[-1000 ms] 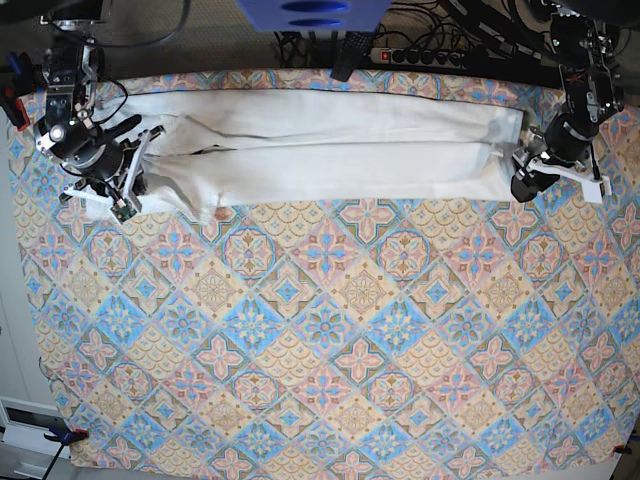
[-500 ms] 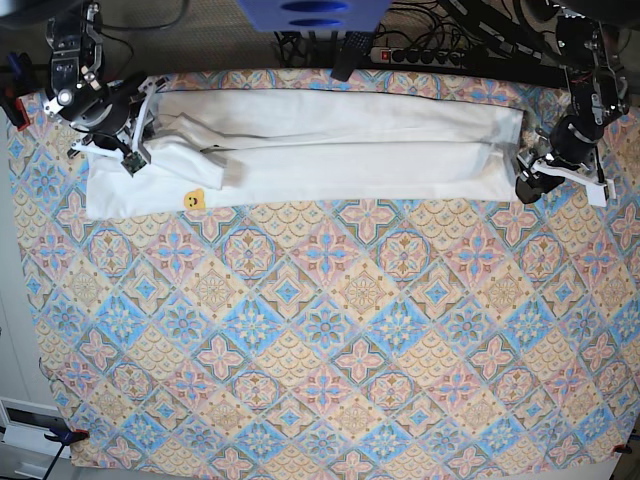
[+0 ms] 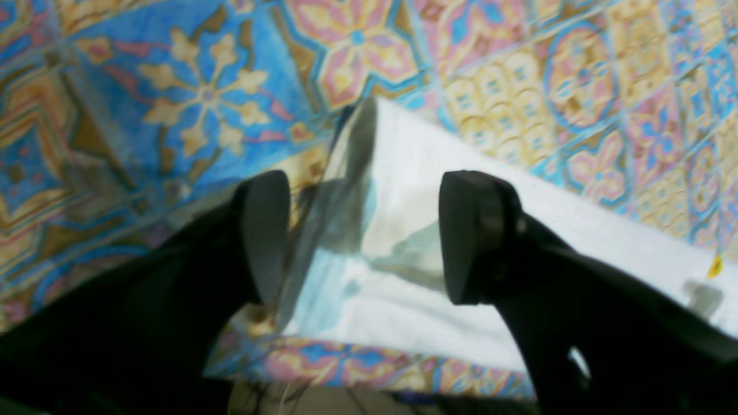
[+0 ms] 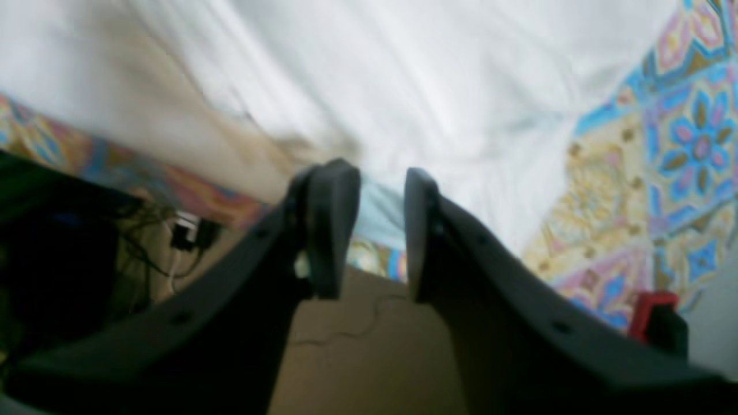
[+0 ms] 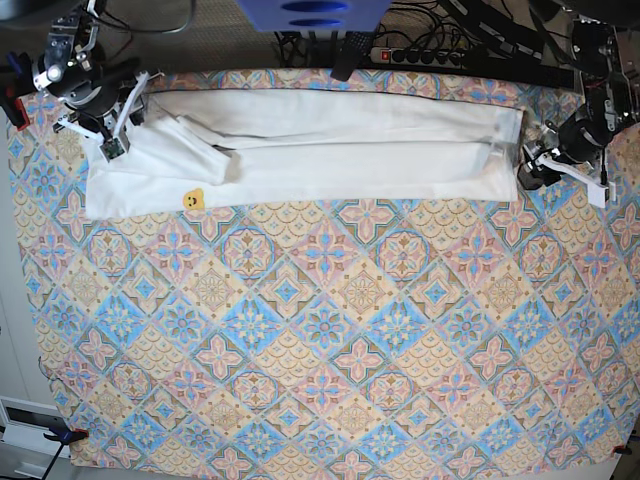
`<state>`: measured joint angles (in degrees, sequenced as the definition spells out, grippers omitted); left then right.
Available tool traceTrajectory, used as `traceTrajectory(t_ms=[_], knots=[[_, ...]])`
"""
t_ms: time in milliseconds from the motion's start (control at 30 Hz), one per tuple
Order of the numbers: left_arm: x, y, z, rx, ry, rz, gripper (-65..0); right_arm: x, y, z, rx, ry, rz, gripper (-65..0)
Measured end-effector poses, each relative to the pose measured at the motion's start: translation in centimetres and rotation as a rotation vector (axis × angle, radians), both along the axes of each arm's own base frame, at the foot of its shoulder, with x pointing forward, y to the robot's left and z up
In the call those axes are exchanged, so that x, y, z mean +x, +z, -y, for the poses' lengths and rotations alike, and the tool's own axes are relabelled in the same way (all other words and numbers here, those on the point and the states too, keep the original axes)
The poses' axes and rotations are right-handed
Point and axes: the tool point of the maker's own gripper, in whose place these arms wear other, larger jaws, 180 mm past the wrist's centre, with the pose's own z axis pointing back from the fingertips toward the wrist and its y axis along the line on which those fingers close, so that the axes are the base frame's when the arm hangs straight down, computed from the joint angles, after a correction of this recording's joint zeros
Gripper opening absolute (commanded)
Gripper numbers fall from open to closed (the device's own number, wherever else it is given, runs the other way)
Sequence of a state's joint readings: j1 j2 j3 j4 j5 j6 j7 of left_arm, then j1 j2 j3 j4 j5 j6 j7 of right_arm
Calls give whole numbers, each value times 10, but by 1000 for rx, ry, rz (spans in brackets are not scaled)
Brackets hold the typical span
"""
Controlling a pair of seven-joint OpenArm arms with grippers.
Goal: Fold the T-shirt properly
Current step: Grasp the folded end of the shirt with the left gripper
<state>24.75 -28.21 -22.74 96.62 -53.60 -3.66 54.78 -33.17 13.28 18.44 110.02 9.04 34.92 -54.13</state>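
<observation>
The T-shirt (image 5: 350, 150) lies white side up as a long folded band across the far part of the table, with a small yellow smiley patch (image 5: 193, 199) near its left end. My right gripper (image 5: 135, 97) hovers over the shirt's far left corner. In the right wrist view its fingers (image 4: 331, 225) stand a little apart with nothing between them, and the white cloth (image 4: 403, 69) lies beyond. My left gripper (image 5: 527, 175) is at the band's right end. Its fingers (image 3: 467, 230) stand wide open astride the shirt's corner (image 3: 461, 144).
A tablecloth (image 5: 330, 340) with blue, pink and yellow tiles covers the table. A power strip (image 5: 420, 55) and cables run behind the far edge, beside a blue object (image 5: 312, 12). A red clamp (image 4: 657, 317) sits at the left edge, and the floor shows past it.
My right gripper moved from the shirt's left end toward the far left corner and opened. The left end now lies spread with the smiley patch showing. The left arm barely shifted.
</observation>
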Motion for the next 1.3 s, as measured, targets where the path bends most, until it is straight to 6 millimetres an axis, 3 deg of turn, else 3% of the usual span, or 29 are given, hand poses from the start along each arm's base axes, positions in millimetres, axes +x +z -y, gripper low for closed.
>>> traceTrajectory(t_ms=[133,333,600,833,1067,1167,1300], knots=[[1,-8,-5,38,-78,-65,-242,6,1,4,-27,5,-2,-481],[-8,-40,-14,39,-84,-176,-242,14,1,-17,29,40,25,-481],[-3,-60,14,-10,-150,-202,-242,17,2,-11,7,34,28,-481],[0,-77,41,83,-259,-194,-242,17,2,-11,4,34,25,-481],[5,-84,48,73,-239,-165,-252,21,3,-10,-2,34,31,-481],[4,-85,54,59,-258,-160,-348,26,5,-11,5,34,48,-481],[2,-87,52,65,-271,-161,-609,24,5,-10,3,34,41,-481]])
